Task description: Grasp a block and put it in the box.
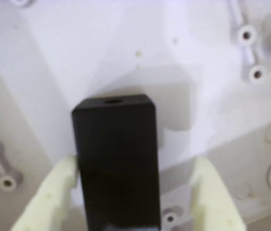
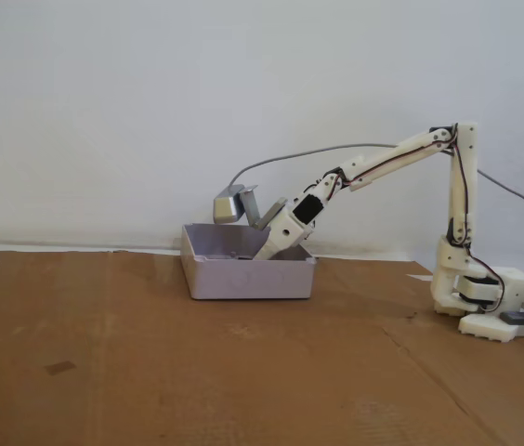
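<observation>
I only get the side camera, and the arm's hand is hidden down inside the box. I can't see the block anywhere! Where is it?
Observer: The wrist view shows the block. It is black and sits between the two pale fingers of the gripper, over the floor of the box.
Operator: Is it squeezing it?
Observer: No. One finger is right against the block, but the other finger stands clear of it, with a gap.
Operator: Is anything else in there?
Observer: That view shows only small white moulded posts on the box floor.
</observation>
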Tool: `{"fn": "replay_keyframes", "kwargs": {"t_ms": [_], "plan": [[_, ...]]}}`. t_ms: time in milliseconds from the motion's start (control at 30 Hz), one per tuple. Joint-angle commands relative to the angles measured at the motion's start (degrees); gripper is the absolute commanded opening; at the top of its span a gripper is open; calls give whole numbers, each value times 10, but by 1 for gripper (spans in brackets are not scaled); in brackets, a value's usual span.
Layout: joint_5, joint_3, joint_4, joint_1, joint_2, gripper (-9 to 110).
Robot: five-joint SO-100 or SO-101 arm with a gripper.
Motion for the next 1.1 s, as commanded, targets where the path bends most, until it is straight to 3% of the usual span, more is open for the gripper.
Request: {"fn": "replay_keyframes", "kwargs": {"t_ms": [0,700,1067], "plan": [[-7,-43,-33,-11,61,27],[-7,-36,-26,-20,202,28],[-7,32,-25,-79,321,24]]}}
